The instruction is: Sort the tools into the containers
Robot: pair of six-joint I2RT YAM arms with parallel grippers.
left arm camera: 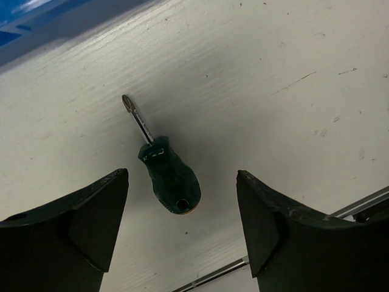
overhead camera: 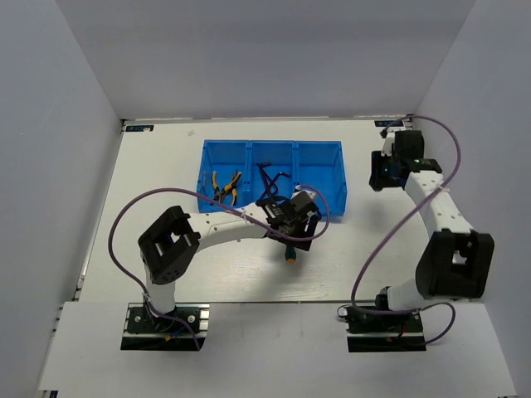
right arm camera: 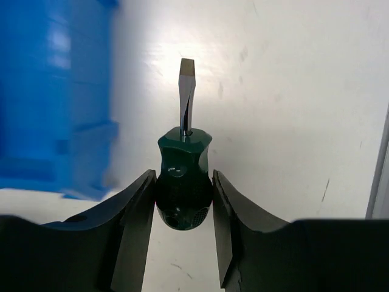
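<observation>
Pliers (overhead camera: 225, 186), hex keys (overhead camera: 270, 178) binned; flat-blade screwdriver (right arm camera: 184, 155) clamped in right gripper (right arm camera: 182, 182); cross-tip screwdriver (left arm camera: 169, 176) unsorted beneath wide-spread left gripper (left arm camera: 182, 176).

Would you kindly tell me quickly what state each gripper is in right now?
Left gripper: jaws open, empty, over a loose screwdriver.
Right gripper: jaws shut on a flat-tipped screwdriver.
</observation>
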